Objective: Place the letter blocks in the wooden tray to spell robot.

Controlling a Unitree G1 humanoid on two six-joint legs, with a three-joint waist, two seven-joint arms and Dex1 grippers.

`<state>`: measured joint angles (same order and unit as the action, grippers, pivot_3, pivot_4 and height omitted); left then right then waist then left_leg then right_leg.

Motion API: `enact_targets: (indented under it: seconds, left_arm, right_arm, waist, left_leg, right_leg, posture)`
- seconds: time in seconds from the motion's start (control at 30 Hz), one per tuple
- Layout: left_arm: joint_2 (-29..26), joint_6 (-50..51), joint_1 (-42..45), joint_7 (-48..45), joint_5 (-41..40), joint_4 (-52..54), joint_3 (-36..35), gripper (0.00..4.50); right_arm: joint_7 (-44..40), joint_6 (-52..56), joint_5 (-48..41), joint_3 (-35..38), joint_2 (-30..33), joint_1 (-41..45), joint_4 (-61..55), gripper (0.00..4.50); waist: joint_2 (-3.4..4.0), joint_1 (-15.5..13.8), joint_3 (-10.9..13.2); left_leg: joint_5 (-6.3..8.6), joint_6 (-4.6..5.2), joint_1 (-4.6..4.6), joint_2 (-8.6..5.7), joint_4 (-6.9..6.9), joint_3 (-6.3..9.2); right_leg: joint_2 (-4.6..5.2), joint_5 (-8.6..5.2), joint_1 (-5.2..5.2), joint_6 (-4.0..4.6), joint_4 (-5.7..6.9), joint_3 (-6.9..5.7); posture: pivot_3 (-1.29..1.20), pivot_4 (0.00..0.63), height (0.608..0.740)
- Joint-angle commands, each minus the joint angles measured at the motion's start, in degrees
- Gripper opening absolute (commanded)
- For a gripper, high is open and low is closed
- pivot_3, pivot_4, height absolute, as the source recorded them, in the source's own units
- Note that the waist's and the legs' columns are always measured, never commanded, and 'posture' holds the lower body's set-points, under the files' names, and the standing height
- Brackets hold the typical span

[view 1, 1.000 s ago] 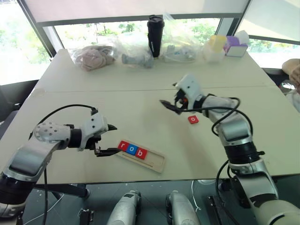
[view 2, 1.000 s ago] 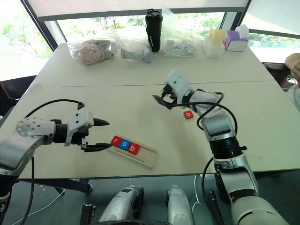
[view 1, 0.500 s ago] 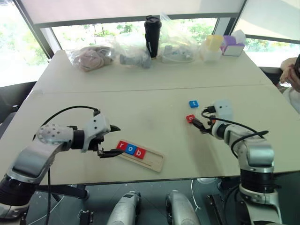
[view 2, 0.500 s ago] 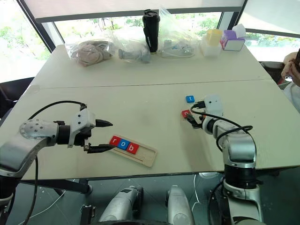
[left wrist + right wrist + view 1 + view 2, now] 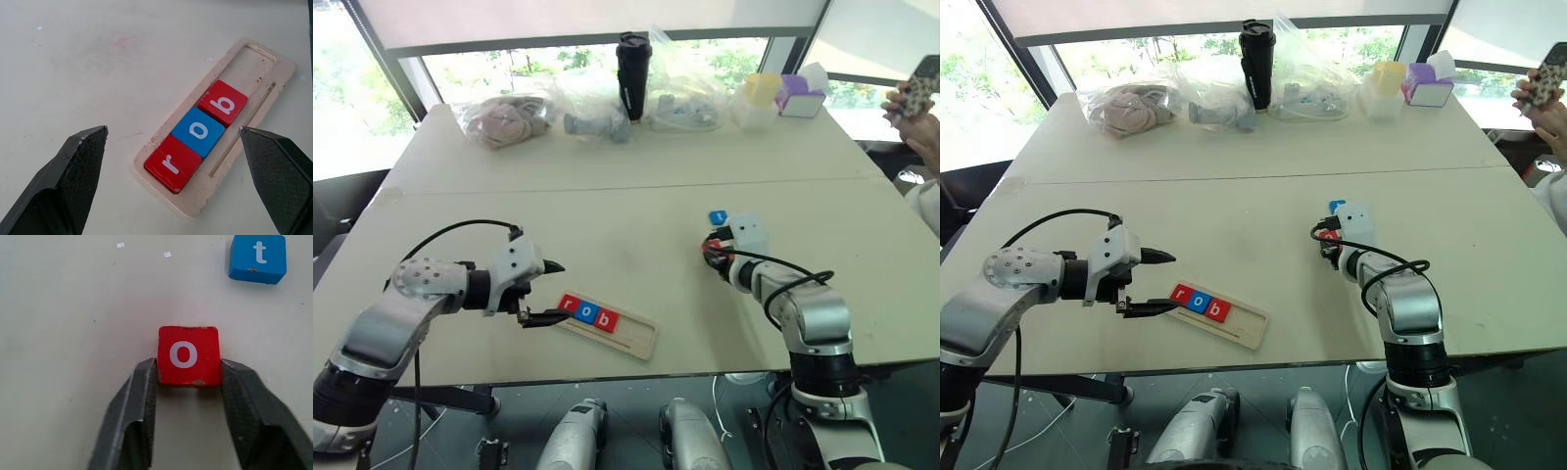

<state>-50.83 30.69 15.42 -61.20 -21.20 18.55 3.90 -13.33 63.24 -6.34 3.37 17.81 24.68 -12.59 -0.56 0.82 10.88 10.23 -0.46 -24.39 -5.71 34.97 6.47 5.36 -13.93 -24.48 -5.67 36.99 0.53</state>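
Observation:
The wooden tray (image 5: 637, 338) lies near the table's front edge. Its left part holds the red r (image 5: 172, 163), blue o (image 5: 198, 132) and red b (image 5: 222, 103) letter blocks in a row. My left gripper (image 5: 548, 292) hovers open just left of the tray, nothing between its fingers. At the right of the table my right gripper (image 5: 188, 368) is down on the tabletop, shut on the sides of a red o block (image 5: 188, 352). A blue t block (image 5: 257, 257) lies loose on the table just beyond it.
Along the far edge stand a black tumbler (image 5: 634, 62), plastic bags of items (image 5: 509, 117), a yellow box (image 5: 759, 93) and a purple tissue box (image 5: 800, 95). A person's hand with a phone (image 5: 913, 93) shows at the far right.
My right gripper came down from above the table to the red o block and shut on its sides. The left arm stayed still.

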Motion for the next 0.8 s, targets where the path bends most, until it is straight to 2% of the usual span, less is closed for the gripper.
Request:
enact_targets:
  seconds: [0.03, 0.2, 0.3, 0.4, 0.5, 0.57, 0.8]
  left_arm:
    - [0.72, -0.26, 0.46, 0.13, 0.29, 1.3, 0.98, 4.5]
    - [1.57, -0.48, 1.74, -0.43, 0.48, 0.69, 2.16, 4.5]
    - [1.62, -1.01, 2.57, -1.49, 0.47, -0.13, 2.52, 4.5]
    - [2.05, -1.9, 3.3, -2.05, 1.12, -1.54, 3.1, 4.5]
    - [2.82, -2.73, 4.32, -2.17, 1.72, -3.18, 3.78, 4.5]
    - [3.41, -3.29, 4.94, -2.44, 2.06, -4.06, 4.28, 4.5]
    - [4.72, -4.85, 6.82, -3.57, 3.26, -6.61, 5.4, 4.5]
  right_arm:
    - [1.55, -0.56, 0.71, 0.48, 0.21, -0.26, -0.59, 1.15]
    - [0.64, 0.54, -1.52, 4.79, 1.91, -1.93, -6.29, 1.15]
    - [-2.01, 8.78, -4.32, 9.26, 6.14, -6.15, -17.47, 1.15]
    - [-2.21, 25.2, -6.53, 16.55, 2.28, -6.34, -26.84, 1.15]
    - [-0.33, 29.26, -7.01, 15.31, 1.26, -11.56, -34.41, 1.15]
    - [1.28, 29.26, -8.11, 13.99, -1.87, -14.68, -38.09, 1.15]
    - [7.18, 29.26, -10.2, 7.96, -9.22, -19.03, -42.29, 1.15]
  waist:
    - [0.0, -0.01, 0.0]
    - [0.0, -0.21, 0.0]
    - [0.04, -0.5, 0.02]
    - [0.03, -0.08, 0.02]
    - [0.03, -0.03, 0.01]
    - [0.04, -0.12, 0.0]
    - [0.04, -0.06, 0.0]
  left_leg:
    - [0.0, 0.0, 0.0, 0.0, 0.01, 0.0]
    - [0.0, 0.0, -0.02, 0.0, 0.03, 0.0]
    - [0.0, 0.01, -0.08, -0.01, 0.0, 0.01]
    - [0.03, 0.05, -0.09, -0.02, -0.01, 0.0]
    - [0.04, 0.04, -0.05, 0.12, -0.03, 0.01]
    - [0.05, 0.03, -0.05, 0.14, -0.04, 0.02]
    - [0.13, -0.11, -0.08, 0.14, -0.03, -0.06]
  right_leg:
    - [0.0, 0.0, 0.01, 0.0, 0.0, 0.0]
    - [0.0, 0.0, 0.02, 0.0, 0.0, 0.0]
    - [0.02, -0.04, -0.02, -0.06, -0.04, -0.02]
    - [0.04, -0.06, -0.03, -0.09, -0.04, -0.02]
    - [-0.06, -0.07, -0.04, -0.06, -0.01, -0.02]
    - [-0.06, -0.08, -0.04, -0.04, -0.01, -0.02]
    - [0.0, -0.04, -0.04, 0.0, -0.14, -0.01]
  posture:
    - [0.0, 0.15, 0.74]
    - [0.0, 0.15, 0.74]
    - [0.0, 0.15, 0.74]
    - [0.0, 0.15, 0.74]
    - [0.0, 0.15, 0.74]
    - [0.0, 0.15, 0.74]
    - [0.0, 0.15, 0.74]
